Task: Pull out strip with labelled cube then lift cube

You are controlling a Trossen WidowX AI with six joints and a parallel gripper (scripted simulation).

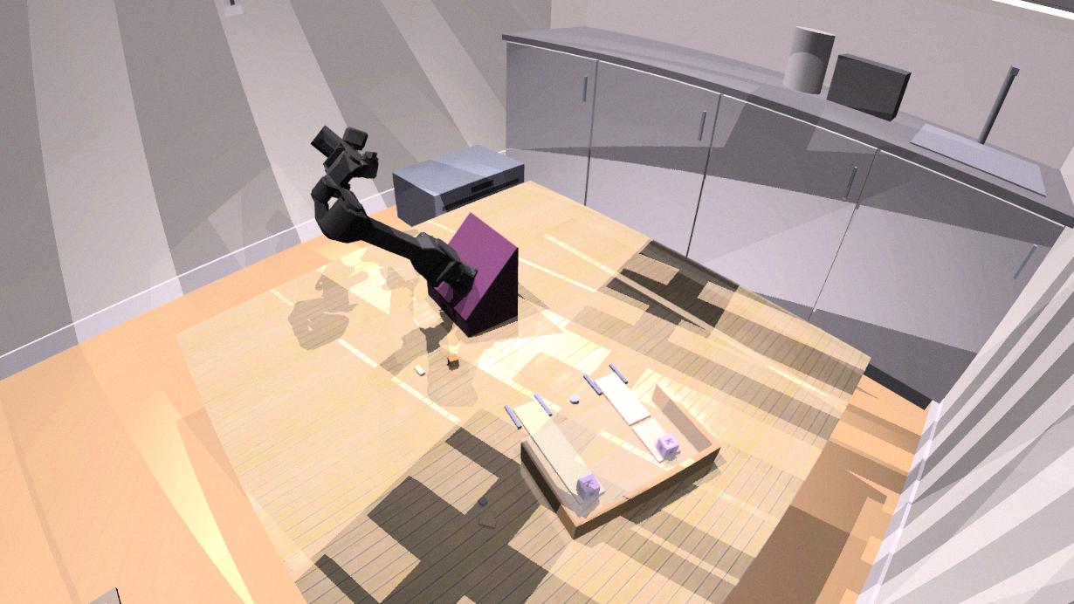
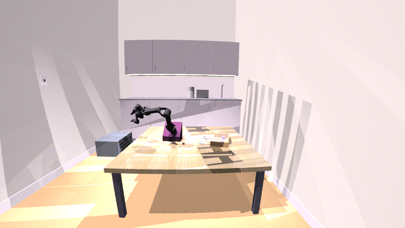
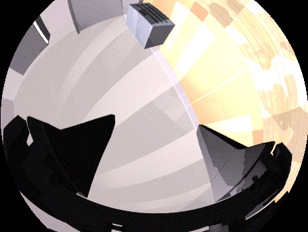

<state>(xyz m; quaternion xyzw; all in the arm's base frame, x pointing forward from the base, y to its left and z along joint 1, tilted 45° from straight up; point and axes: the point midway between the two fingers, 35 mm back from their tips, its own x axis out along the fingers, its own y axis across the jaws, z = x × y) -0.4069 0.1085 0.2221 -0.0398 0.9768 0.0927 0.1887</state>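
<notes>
Standing on dark legs in a pale kitchen, the wooden surface (image 2: 158, 158) is catching bands of sunlight and shadow across its planks. Grey cabinets (image 1: 751, 172) are running along the far wall, with a cylinder (image 1: 808, 58) and a dark box (image 1: 867, 84) sitting on their counter, and a grey appliance (image 1: 454, 183) is resting on the floor just beside the surface's edge.

The arm is rising from a purple wedge-shaped block (image 1: 488, 274) near the middle of the surface and is reaching away, out past the surface's edge over the floor. The tool (image 2: 135, 115) is hanging there with its fingers spread wide and nothing between them; in the wrist view the two fingertips are framing only floor, wall and the grey appliance.

Well apart from the tool, at the opposite end of the surface, a shallow wooden tray (image 1: 638, 491) is lying open toward the arm. Two pale strips are running out of it side by side. The nearer strip (image 1: 552, 447) is looking unbroken, with a lilac cube (image 1: 588, 484) sitting on its end inside the tray. The farther strip (image 1: 623, 398) is showing a break along its length, and a second lilac cube (image 1: 665, 446) is sitting on its inner piece. Each cube bears a mark too small to read. Short grey bars (image 1: 512, 415) are flanking the strips' outer ends.
</notes>
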